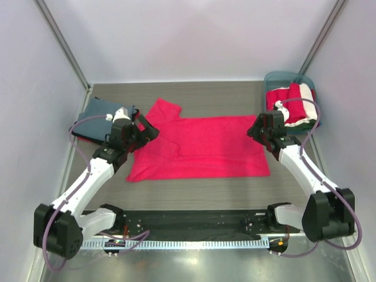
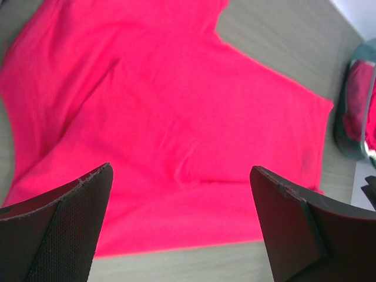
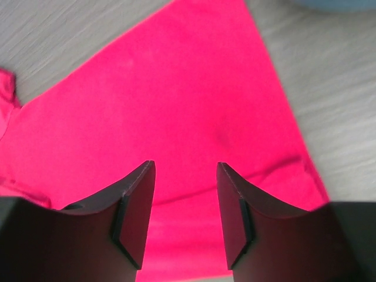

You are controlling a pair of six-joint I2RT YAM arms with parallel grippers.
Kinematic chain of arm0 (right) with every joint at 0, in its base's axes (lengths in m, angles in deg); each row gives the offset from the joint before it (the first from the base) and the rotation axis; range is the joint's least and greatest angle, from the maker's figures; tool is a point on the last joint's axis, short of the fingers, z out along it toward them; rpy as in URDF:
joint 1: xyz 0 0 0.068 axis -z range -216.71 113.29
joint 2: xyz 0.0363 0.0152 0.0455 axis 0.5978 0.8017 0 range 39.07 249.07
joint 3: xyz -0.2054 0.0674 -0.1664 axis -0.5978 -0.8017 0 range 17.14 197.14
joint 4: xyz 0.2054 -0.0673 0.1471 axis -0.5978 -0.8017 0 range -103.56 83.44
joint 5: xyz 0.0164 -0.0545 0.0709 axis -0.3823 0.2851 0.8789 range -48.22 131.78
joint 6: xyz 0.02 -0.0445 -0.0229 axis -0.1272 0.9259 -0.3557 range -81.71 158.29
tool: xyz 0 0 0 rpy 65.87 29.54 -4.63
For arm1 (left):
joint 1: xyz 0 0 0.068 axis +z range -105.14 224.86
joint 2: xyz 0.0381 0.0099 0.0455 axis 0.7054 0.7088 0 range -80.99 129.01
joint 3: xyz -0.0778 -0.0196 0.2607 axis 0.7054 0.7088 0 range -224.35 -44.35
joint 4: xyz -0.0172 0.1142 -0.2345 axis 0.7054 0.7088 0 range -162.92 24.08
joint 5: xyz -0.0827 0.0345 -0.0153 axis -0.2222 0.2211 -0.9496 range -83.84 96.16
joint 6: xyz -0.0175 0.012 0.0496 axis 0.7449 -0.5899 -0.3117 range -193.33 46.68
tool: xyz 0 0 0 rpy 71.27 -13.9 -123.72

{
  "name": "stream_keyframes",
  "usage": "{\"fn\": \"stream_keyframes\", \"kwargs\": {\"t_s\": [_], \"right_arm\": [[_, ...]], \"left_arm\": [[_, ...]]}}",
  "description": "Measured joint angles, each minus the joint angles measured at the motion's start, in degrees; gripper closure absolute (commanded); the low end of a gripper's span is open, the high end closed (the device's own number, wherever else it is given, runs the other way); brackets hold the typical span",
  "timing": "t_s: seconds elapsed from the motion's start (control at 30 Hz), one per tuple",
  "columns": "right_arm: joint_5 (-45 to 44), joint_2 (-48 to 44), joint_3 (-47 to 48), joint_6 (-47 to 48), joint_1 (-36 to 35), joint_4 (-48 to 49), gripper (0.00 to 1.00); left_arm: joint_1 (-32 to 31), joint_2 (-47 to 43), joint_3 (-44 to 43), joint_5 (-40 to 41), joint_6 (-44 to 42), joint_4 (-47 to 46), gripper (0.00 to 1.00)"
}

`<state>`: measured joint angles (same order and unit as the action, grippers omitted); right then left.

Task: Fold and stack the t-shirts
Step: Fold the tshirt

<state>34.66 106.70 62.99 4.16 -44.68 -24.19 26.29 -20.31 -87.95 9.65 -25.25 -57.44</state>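
Top external view: the crimson t-shirt (image 1: 205,147) lies spread flat mid-counter (image 1: 223,97), with 1 sleeve poking out at the far left. The left claw (image 1: 145,130) hangs over that sleeve end, released wide with nothing in it. The right claw (image 1: 256,131) is over the hem end, jaws partly apart and empty too. A slate-blue t-shirt (image 1: 97,111) sits folded beside the left arm, and red and white shirts (image 1: 291,103) fill the teal tub (image 1: 281,75). The cloth looks light, floppy and not fragile, but it'll probably sag and wrinkle. Pinching 2 edge corners at once, low to the counter, seems the best bet.
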Motion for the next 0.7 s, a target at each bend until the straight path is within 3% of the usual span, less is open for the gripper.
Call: {"fn": "stream_keyframes", "kwargs": {"t_s": [0.33, 0.7], "right_arm": [[-6.2, 14.7, 12.2, 7.1, -0.2, 3.1, 0.45], [-10.0, 32.7, 28.6, 9.4, -0.2, 2.2, 0.49]], "left_arm": [[0.0, 18.9, -11.8, 3.5, -7.8, -11.8, 0.0], [3.2, 41.2, -31.2, 1.4, -11.3, -13.9, 0.0]]}}
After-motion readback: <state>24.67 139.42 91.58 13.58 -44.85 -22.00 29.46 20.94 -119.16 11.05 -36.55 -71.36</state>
